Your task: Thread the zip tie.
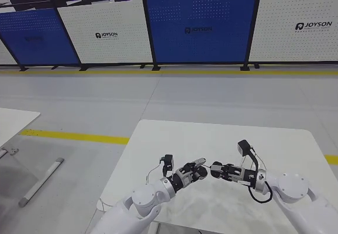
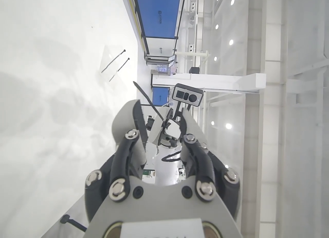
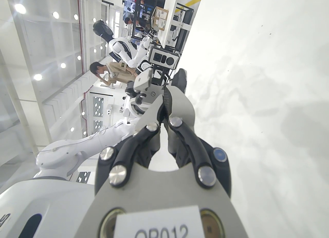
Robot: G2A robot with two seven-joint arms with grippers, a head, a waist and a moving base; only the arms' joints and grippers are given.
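the thin black plastic zip tie (image 2: 147,99) hangs above the white table (image 1: 175,140), pinched at one end by the right gripper (image 3: 164,97), whose fingers are pressed together on it. its free strap sticks out toward the left gripper (image 2: 160,111), whose fingers are spread. it looks light, springy and slick, so a hold near the tip would likely steer it best.

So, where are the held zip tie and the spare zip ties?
held zip tie (image 2: 147,100): left wrist view, middle of strap.
spare zip ties (image 2: 113,61): left wrist view, one tie's strap.
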